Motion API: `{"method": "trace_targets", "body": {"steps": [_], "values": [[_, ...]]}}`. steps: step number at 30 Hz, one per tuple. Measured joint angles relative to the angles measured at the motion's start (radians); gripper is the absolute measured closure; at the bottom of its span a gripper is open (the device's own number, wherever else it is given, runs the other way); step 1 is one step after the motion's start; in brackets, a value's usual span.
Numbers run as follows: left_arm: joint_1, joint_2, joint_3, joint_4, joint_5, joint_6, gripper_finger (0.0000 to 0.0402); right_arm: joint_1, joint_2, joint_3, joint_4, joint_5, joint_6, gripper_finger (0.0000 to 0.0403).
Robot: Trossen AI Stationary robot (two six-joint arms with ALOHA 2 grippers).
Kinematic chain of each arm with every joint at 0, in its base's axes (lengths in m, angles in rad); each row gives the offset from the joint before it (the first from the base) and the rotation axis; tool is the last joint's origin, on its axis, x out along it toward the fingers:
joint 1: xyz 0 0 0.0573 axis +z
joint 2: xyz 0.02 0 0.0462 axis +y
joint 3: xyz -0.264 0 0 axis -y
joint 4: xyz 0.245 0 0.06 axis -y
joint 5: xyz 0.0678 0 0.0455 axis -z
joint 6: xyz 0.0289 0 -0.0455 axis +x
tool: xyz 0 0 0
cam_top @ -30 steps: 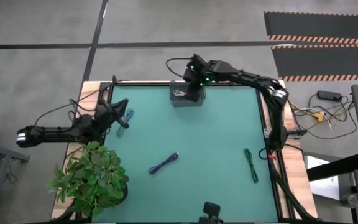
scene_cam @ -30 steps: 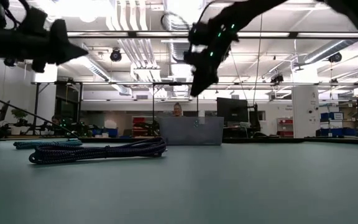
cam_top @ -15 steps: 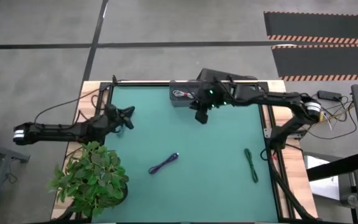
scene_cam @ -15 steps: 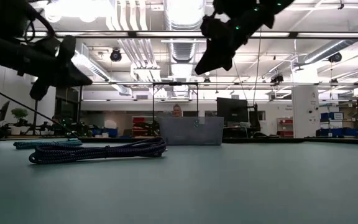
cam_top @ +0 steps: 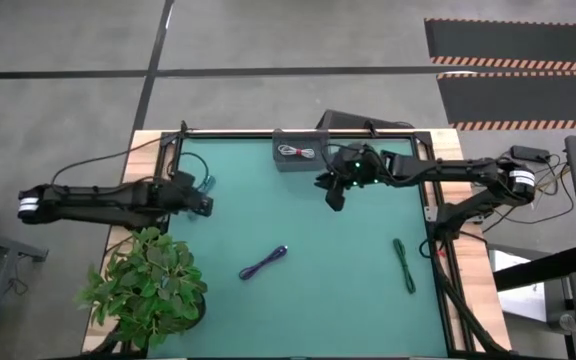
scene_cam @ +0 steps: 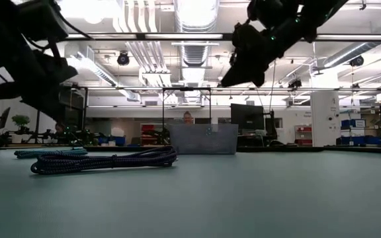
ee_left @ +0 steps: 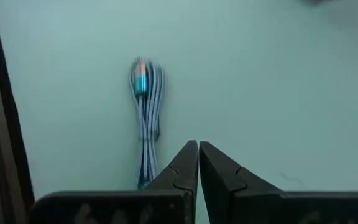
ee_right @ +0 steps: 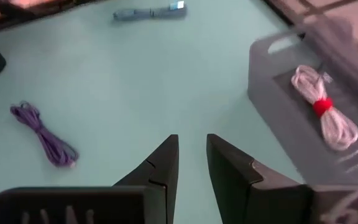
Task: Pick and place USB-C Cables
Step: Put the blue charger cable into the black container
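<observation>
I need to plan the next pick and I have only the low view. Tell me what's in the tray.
Observer: One white cable with a red tie lies in the grey tray; your view sees only the tray's wall.
Operator: Say where the right gripper is.
Observer: The right gripper hangs over the mat just beside the tray, fingers slightly apart, nothing between them.
Operator: Give me the left one.
Observer: The left gripper is shut and empty, next to the blue cable near the mat's left edge.
Operator: List the cables left on the mat.
Observer: Blue, purple near the middle, and a green cable by the right edge, outside your picture.
</observation>
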Motion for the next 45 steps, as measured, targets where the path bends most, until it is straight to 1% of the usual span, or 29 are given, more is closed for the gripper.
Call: {"method": "trace_targets", "body": {"steps": [7, 16, 20, 26, 30, 36, 39, 42, 45], "values": [[0.021, 0.151, 0.013, -0.003, 0.126, 0.034, 0.0402, -0.001, 0.003, -0.068, 0.113, 0.002, -0.023, 0.0333], [0.047, 0.282, 0.015, 0.002, 0.127, 0.035, 0.0402, -0.001, 0.003, -0.071, 0.126, 0.001, -0.010, 0.0330], [0.064, 0.323, 0.025, 0.002, 0.126, 0.036, 0.0402, -0.001, 0.003, -0.074, 0.128, 0.002, -0.052, 0.0332], [0.100, 0.354, 0.053, 0.002, 0.125, 0.036, 0.0397, -0.001, 0.003, -0.074, 0.180, 0.002, -0.118, 0.0324], [0.137, 0.368, 0.056, 0.002, 0.123, 0.036, 0.0368, -0.003, 0.005, -0.074, 0.180, 0.002, -0.133, 0.0320], [0.180, 0.379, 0.056, 0.013, 0.123, 0.037, 0.0301, -0.003, 0.005, -0.078, 0.177, 0.002, -0.135, 0.0320], [0.190, 0.379, 0.056, 0.040, 0.122, 0.086, 0.0274, -0.006, 0.005, -0.079, 0.177, 0.003, -0.144, 0.0323], [0.189, 0.384, 0.047, 0.087, 0.123, 0.141, 0.0258, -0.008, 0.005, -0.083, 0.177, 0.003, -0.139, 0.0326], [0.189, 0.395, 0.037, 0.141, 0.122, 0.192, 0.0254, -0.008, 0.005, -0.091, 0.179, 0.004, -0.130, 0.0324]]}}
